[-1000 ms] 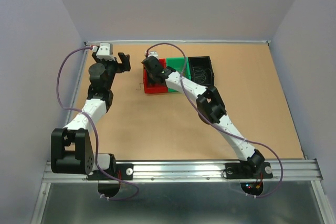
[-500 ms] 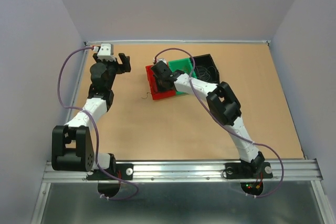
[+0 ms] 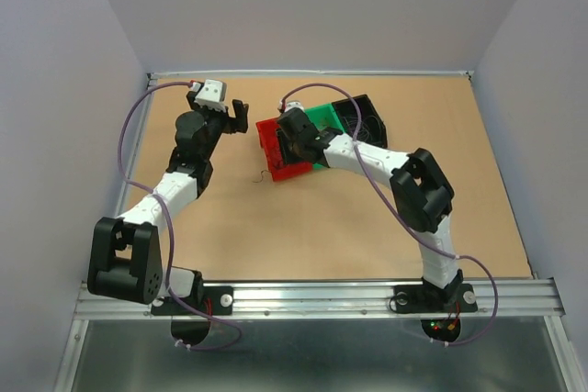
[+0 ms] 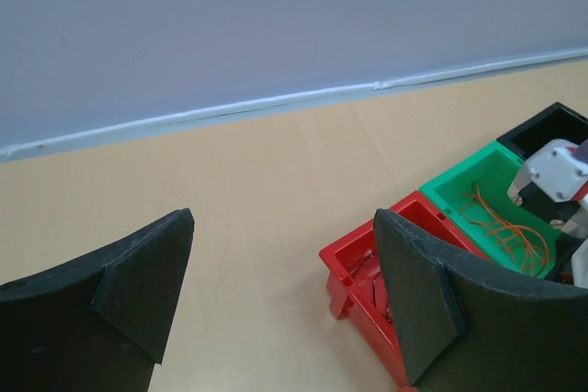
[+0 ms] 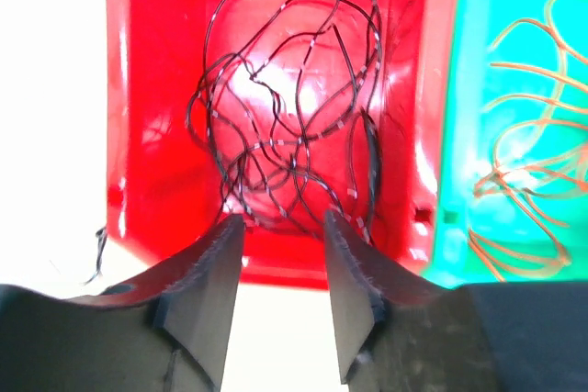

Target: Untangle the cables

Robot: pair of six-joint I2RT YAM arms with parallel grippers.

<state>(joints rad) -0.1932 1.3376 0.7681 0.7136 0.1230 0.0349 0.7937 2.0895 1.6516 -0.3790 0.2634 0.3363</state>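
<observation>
While right gripper [image 5: 283, 227] hangs over red bin [image 5: 138, 89], jaws part-open, holding nothing | dark cables [image 5: 285, 117] tangled inside red bin | orange cables [image 5: 533, 162] in green bin [image 5: 459, 89], 2 o'clock of red in top view | left gripper [image 4: 285, 227] wide open, empty, at red's 10 o'clock

Seen from above, the right arm [image 3: 367, 158] covers most of the red bin [image 3: 269, 140] near the table's far edge, hiding its dark wires [image 5: 289, 167]. The stray wire [image 3: 262, 175] beside the bin is too thin to tell its colour. In the right wrist view the green bin [image 5: 459, 89] and its orange wires [image 5: 528, 181] run off the picture's right edge.
</observation>
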